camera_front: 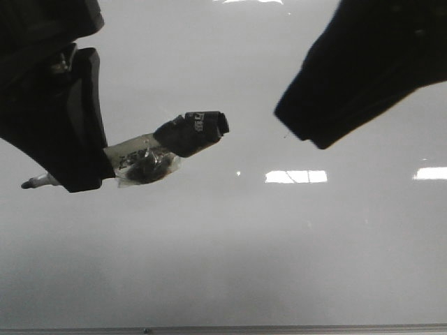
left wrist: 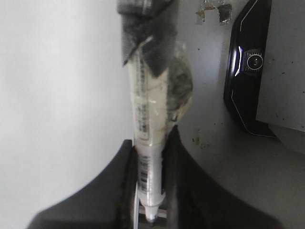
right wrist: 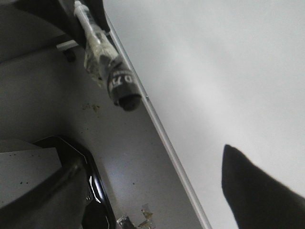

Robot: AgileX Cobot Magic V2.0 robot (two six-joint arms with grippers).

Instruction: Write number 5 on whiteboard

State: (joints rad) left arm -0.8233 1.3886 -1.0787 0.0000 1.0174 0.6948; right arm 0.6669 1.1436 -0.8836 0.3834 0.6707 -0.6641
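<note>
The whiteboard (camera_front: 244,244) is glossy, pale grey and fills the front view; no number 5 shows on it. My left gripper (camera_front: 75,178) is shut on a white marker (camera_front: 133,150) with a black rear end and a wad of clear tape. The marker's tip (camera_front: 26,185) points left, low over the board; I cannot tell whether it touches. In the left wrist view the marker (left wrist: 150,119) is clamped between both fingers of the left gripper (left wrist: 151,191). My right gripper (camera_front: 314,132) hangs over the board's upper right, open and empty; one finger (right wrist: 257,191) shows.
The board's thin metal edge (camera_front: 279,329) runs along the near side and also shows in the right wrist view (right wrist: 167,138). Beside the board lies grey tabletop (right wrist: 124,157) with a black glossy device (left wrist: 248,71) and scraps of tape (left wrist: 214,12).
</note>
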